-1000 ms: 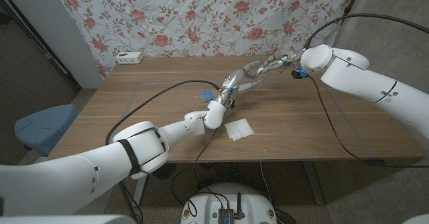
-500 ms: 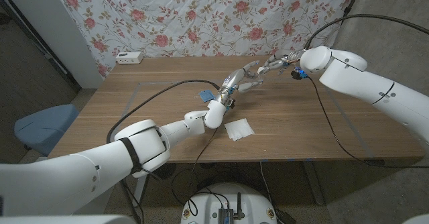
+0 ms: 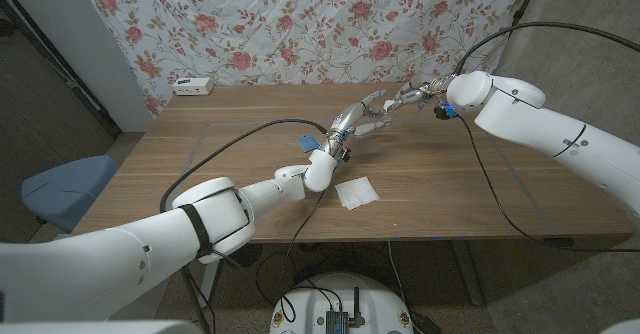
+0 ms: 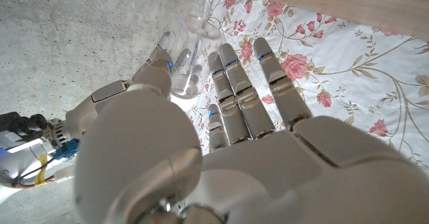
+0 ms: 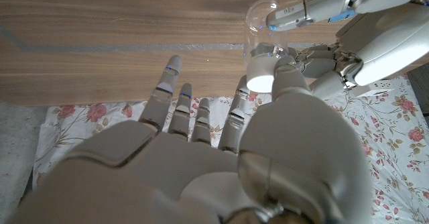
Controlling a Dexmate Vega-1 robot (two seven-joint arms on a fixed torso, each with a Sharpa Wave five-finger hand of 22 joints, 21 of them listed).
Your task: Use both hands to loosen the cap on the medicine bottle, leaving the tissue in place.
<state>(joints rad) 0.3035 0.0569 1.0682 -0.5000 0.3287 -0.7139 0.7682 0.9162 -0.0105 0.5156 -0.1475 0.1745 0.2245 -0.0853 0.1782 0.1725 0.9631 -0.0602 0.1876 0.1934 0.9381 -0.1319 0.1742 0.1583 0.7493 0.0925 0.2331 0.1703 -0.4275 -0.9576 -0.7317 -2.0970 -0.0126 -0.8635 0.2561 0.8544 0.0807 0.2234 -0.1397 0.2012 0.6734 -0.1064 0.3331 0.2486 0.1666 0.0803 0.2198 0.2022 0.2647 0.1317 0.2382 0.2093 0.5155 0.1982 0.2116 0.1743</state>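
Two hands meet above the far middle of the wooden table (image 3: 200, 164). Nearest, a white square tissue (image 3: 356, 192) lies by the front edge. Beyond, the left hand (image 3: 350, 124) pinches the clear plastic medicine bottle (image 5: 257, 33), held aloft; the right hand (image 3: 410, 96) closes around its white cap (image 5: 261, 75). Loosening seems underway; next comes a counter-twist.

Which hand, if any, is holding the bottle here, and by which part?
The left. The left hand grips the clear body of the medicine bottle, its fingers around it; the right hand is still closing on the white cap.
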